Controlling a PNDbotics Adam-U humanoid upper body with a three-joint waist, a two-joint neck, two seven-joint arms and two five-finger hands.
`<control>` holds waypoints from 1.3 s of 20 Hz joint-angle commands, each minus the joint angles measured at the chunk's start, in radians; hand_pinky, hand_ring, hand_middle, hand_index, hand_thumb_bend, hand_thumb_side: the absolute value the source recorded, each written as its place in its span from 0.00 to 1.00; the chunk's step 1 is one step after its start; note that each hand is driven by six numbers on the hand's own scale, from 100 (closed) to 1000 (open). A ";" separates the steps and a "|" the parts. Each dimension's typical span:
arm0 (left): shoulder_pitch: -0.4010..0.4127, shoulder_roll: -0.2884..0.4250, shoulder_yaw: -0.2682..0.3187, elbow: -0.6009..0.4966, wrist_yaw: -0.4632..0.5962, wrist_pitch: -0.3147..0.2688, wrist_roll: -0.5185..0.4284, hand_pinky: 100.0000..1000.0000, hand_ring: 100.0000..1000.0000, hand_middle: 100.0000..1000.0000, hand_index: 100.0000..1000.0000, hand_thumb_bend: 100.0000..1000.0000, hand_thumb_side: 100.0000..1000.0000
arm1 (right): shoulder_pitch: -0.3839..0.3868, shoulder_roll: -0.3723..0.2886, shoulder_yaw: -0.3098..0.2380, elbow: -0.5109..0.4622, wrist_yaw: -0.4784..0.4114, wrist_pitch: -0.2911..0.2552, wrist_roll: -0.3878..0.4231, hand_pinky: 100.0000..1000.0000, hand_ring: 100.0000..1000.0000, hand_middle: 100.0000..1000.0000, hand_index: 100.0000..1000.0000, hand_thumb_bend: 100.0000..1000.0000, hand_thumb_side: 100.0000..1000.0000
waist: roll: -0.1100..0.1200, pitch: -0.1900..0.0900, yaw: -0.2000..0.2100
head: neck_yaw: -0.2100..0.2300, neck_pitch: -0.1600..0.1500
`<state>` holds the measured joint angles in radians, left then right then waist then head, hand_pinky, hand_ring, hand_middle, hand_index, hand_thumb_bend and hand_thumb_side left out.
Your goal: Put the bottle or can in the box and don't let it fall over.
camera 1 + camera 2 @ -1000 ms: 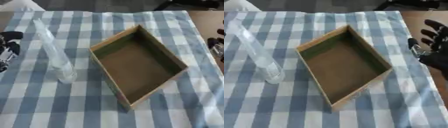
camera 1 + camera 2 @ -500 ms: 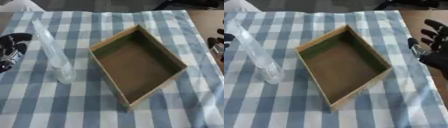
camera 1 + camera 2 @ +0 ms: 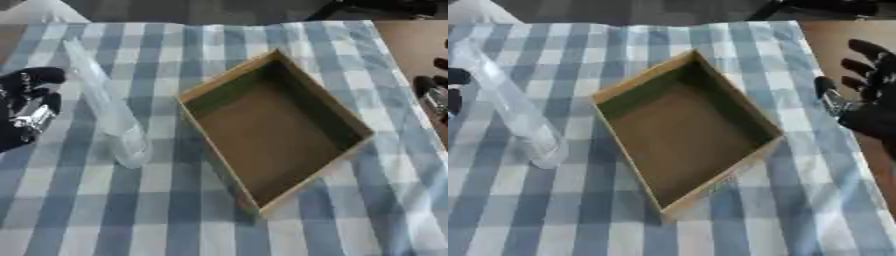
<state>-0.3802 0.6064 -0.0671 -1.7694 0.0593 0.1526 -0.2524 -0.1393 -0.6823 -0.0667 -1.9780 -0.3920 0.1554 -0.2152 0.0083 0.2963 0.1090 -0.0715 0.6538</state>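
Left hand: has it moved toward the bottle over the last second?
Yes. The left hand has come in from the view's left edge toward the clear bottle, which stands where it was beside the box.

We count 1 clear bottle (image 3: 109, 107), standing on the cloth. We count 1 open cardboard box (image 3: 273, 128), and we see 0 things lying inside it. We count 1 blue and white checked cloth (image 3: 105, 210) spread over 1 table (image 3: 837, 32), whose brown top shows at the right edge. We count 2 robot hands in view: 1 left hand (image 3: 24, 107) and 1 right hand (image 3: 866, 92).
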 commanded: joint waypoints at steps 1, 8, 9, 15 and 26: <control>-0.017 0.012 -0.001 -0.003 -0.016 0.015 0.012 1.00 1.00 0.86 0.78 0.00 0.30 | -0.006 -0.015 -0.006 -0.022 -0.004 0.002 -0.001 0.94 0.96 1.00 0.89 0.18 0.00 | -0.002 -0.015 -0.002 | 0.003 -0.012; -0.043 -0.002 -0.015 0.012 -0.061 0.015 0.019 1.00 1.00 0.86 0.78 0.00 0.30 | -0.007 -0.012 -0.005 -0.022 -0.002 0.004 0.001 0.94 0.96 1.00 0.90 0.18 0.00 | -0.002 -0.013 -0.004 | 0.003 -0.017; -0.047 -0.005 -0.016 0.015 -0.065 0.015 0.019 1.00 1.00 0.86 0.78 0.00 0.30 | -0.007 -0.012 -0.004 -0.022 -0.001 0.005 0.001 0.94 0.96 1.00 0.90 0.18 0.00 | -0.002 -0.013 -0.005 | 0.002 -0.017; -0.066 -0.015 -0.025 0.027 -0.076 -0.001 0.001 1.00 1.00 0.86 0.78 0.00 0.30 | -0.008 -0.006 0.005 -0.022 0.001 0.014 0.009 0.94 0.96 1.00 0.89 0.18 0.00 | 0.000 -0.013 -0.006 | -0.001 -0.016; -0.093 -0.030 -0.036 -0.008 -0.024 -0.034 -0.052 1.00 1.00 0.87 0.76 0.00 0.40 | -0.013 -0.001 0.013 -0.022 0.003 0.028 0.017 0.94 0.96 1.00 0.90 0.18 0.00 | 0.004 -0.015 -0.005 | -0.002 -0.015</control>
<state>-0.4576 0.5639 -0.1081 -1.7570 0.0269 0.1200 -0.2999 -0.1418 -0.6651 -0.0483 -1.9780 -0.3915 0.1805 -0.1985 0.0113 0.2967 0.1041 -0.0722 0.6475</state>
